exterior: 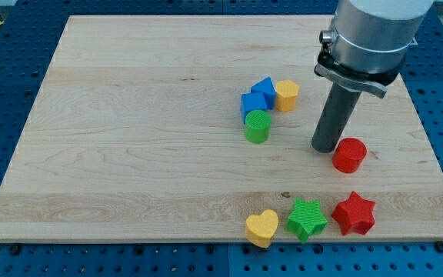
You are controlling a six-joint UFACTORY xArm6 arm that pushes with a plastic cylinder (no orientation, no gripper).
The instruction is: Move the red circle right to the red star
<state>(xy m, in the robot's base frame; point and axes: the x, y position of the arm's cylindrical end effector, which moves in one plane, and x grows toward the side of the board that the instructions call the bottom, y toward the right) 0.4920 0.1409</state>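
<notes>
**Wooden worktop, blocks toward the right edge**

Along the near edge sit a yellow heart, green star and red star. Farther back, the red circle touches my tip, a plain rod with nothing to open or close. Beyond lie a green cylinder, two blue blocks and a yellow block.

A red circle lies flat near the table's right edge; a red star sits below it at the bottom edge.
</notes>
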